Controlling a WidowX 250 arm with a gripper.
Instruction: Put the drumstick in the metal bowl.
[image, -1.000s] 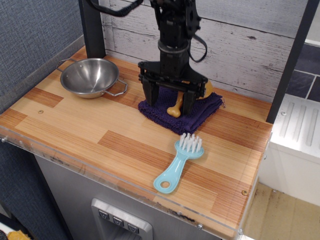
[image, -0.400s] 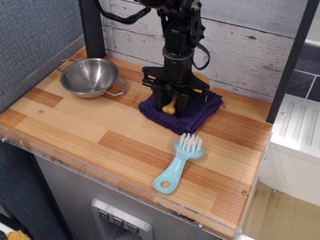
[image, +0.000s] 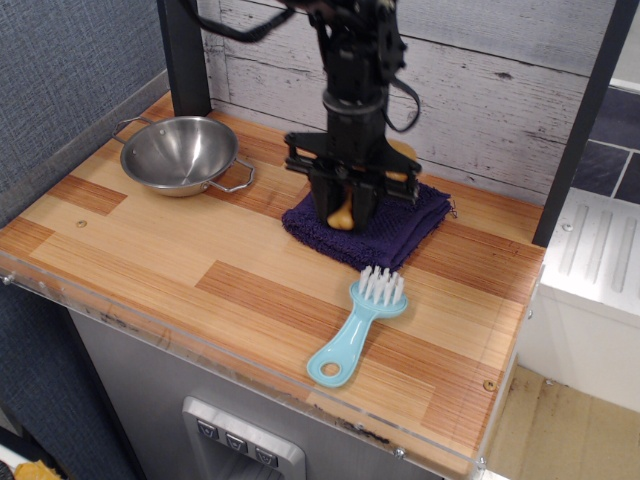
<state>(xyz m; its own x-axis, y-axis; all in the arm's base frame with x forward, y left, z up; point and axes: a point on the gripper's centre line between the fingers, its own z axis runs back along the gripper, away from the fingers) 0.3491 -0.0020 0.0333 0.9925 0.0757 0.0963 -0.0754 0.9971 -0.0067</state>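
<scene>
The tan-orange drumstick (image: 342, 214) lies on a dark purple cloth (image: 390, 232) at the back middle of the counter. Only its bone tip and a bit of its bulbous end behind the arm show. My black gripper (image: 343, 212) stands straight down over it with its fingers closed against both sides of the bone end. The shiny metal bowl (image: 180, 153) with two wire loop handles sits empty at the back left, well apart from the gripper.
A light-blue brush (image: 358, 323) lies in front of the cloth, bristles toward it. A dark post (image: 183, 55) stands behind the bowl. A white plank wall (image: 500, 90) runs along the back. The wooden counter (image: 200, 260) ends at a clear front lip.
The gripper's fingers went from spread wide around the drumstick to closed on its bone end. The cloth has slid slightly to the right.
</scene>
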